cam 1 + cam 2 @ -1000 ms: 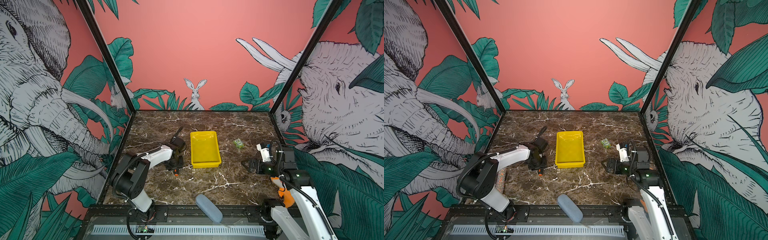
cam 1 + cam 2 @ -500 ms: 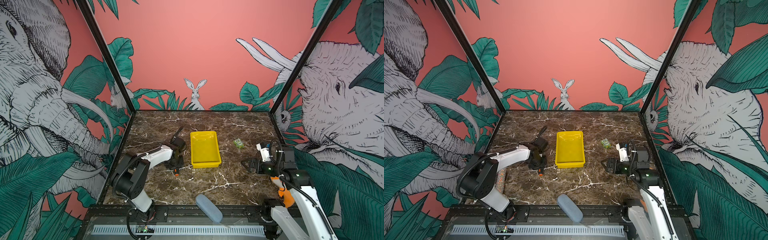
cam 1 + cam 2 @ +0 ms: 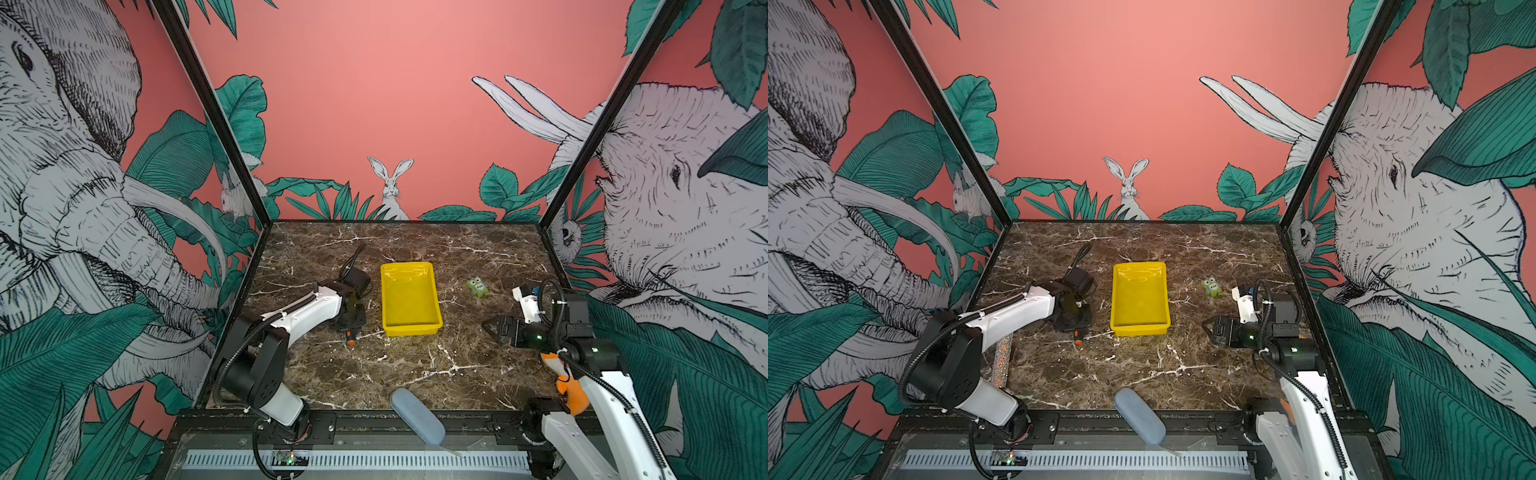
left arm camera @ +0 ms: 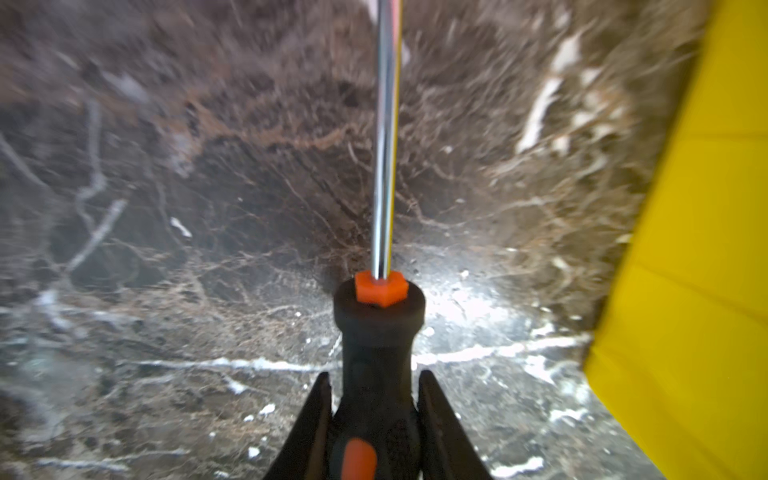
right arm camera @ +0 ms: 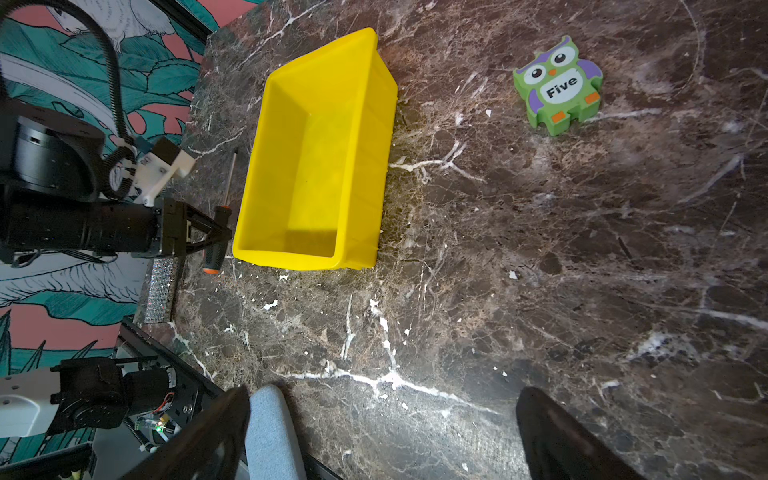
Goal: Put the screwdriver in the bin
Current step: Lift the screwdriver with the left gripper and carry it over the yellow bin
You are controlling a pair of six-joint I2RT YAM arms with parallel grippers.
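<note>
The screwdriver (image 4: 376, 374) lies on the marble just left of the bin (image 3: 409, 299), a shallow yellow tray with nothing in it. Its shiny shaft points toward the back wall. Its orange butt (image 3: 351, 341) sticks out toward the front from under my left gripper (image 3: 351, 324). In the left wrist view my left gripper (image 4: 375, 376) is shut on the black handle, one finger on each side, and the bin's wall (image 4: 698, 291) stands close alongside. My right gripper (image 3: 490, 328) hovers open to the right of the bin, and in the right wrist view nothing is between its fingers (image 5: 552, 432).
A green owl block (image 3: 477, 286) marked "Five" lies right of the bin toward the back. A grey-blue oblong pad (image 3: 417, 422) overhangs the table's front edge. A glittery strip (image 3: 1003, 357) lies along the left edge under my left arm.
The left gripper's jaws have closed onto the screwdriver's handle. The screwdriver's butt has shifted very slightly toward the back. The right arm has not moved.
</note>
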